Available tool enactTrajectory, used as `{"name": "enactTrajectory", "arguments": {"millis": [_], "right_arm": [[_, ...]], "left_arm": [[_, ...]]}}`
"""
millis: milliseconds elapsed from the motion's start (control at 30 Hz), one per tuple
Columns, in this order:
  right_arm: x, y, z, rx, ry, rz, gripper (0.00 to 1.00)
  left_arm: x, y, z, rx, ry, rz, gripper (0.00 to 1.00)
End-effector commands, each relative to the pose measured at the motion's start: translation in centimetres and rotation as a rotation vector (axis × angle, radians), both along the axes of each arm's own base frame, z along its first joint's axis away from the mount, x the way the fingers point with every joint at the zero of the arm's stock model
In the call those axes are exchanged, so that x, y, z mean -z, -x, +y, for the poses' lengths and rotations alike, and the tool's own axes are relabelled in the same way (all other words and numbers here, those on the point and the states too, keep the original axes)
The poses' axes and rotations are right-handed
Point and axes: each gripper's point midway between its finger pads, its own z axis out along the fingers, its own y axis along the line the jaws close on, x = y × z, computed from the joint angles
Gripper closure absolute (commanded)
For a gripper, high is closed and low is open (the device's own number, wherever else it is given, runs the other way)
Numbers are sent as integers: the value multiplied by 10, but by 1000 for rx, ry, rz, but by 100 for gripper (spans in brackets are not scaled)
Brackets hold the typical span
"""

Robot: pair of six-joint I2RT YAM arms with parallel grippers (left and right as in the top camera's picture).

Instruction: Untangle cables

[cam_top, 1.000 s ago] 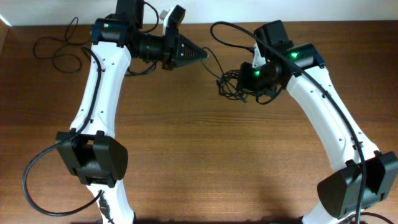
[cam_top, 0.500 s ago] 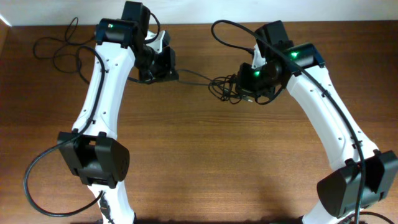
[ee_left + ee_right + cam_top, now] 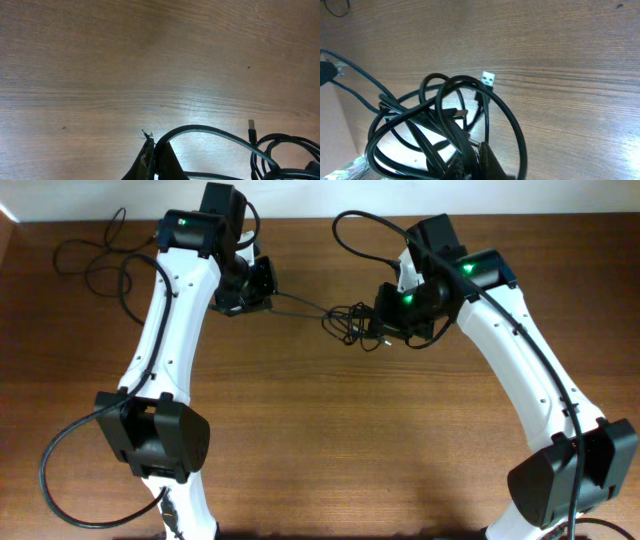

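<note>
The cables are thin black cords in a tangled bundle (image 3: pixel 352 323) held above the table at the back centre. My right gripper (image 3: pixel 385 322) is shut on the bundle (image 3: pixel 435 125); a silver USB plug (image 3: pixel 488 78) sticks out of the loops. Two strands of a loop run from the bundle to my left gripper (image 3: pixel 262 293), which is shut on it. In the left wrist view the loop (image 3: pixel 210 132) arcs from the closed jaws (image 3: pixel 152 147) toward the bundle and a small plug (image 3: pixel 251 131) at lower right.
More thin black cable (image 3: pixel 95 260) lies loose on the wooden table (image 3: pixel 330 440) at the back left. A thick black robot cable (image 3: pixel 365 230) loops above the right arm. The pale wall edge runs along the back.
My left gripper has swung back left and turned downward with the loop. My right gripper has moved left with the bundle. The loop between them is now stretched longer.
</note>
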Motion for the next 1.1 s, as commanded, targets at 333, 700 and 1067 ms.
{"name": "enactTrajectory", "arguments": {"millis": [333,700,1067], "right_arm": [[-3,-10,-15,-58,-17,-57,85],[-5,-8,-11,-67,-40,-51,55],[11,-7,-7,-79,10,-24,50]], "left_arm": [[-8,-10,64,-126,-187,-50,100],[-46,8,-60,438,336,-199,100],[-87,22,-105,600,634,-304,100]]}}
